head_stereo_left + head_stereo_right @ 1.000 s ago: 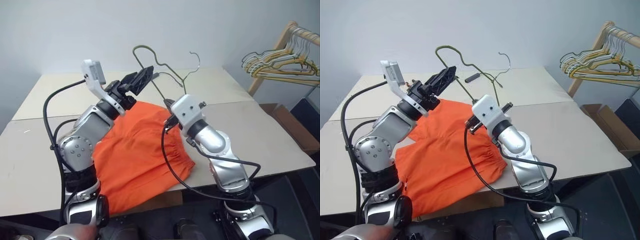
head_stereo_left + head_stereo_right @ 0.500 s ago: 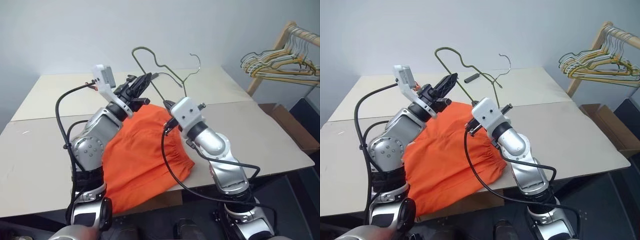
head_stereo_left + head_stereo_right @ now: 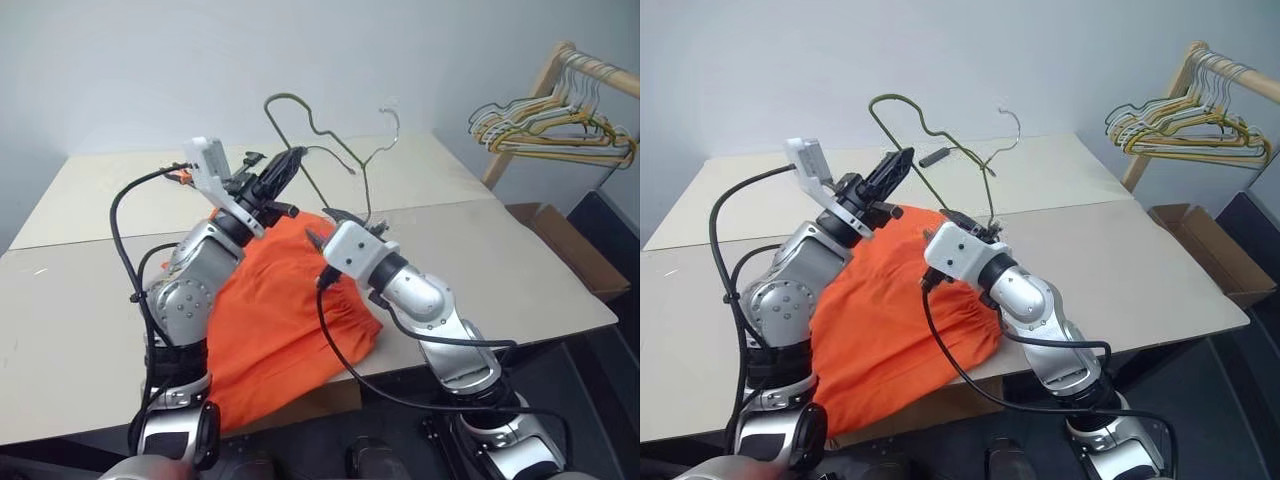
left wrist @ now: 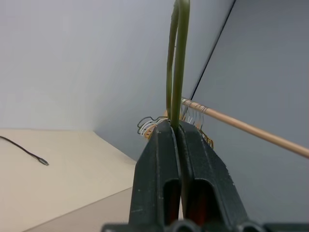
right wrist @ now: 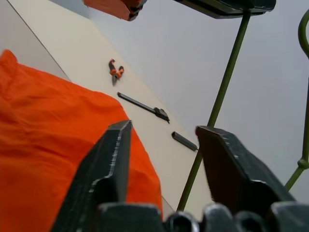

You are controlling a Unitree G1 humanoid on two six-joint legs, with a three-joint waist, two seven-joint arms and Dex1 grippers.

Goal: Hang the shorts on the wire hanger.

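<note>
The shorts (image 3: 275, 310) are plain bright orange, unpatterned. The wire hanger (image 3: 330, 140) is dull olive grey-green. Both grippers, left (image 3: 283, 170) and right (image 5: 164, 159), have black fingers on silver-grey arms. The table (image 3: 80, 290) is pale beige. At two o'clock, a cluster of hangers (image 3: 545, 125) looks gold, grey and perhaps white, on a light wooden rack (image 3: 575, 62).

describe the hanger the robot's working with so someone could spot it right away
Start at the beige table with the orange shorts on it. Above the shorts, the left end effector is shut on a single bent wire hanger, held up in the air. The other hangers are bunched on a wooden rack at the far right.
</note>
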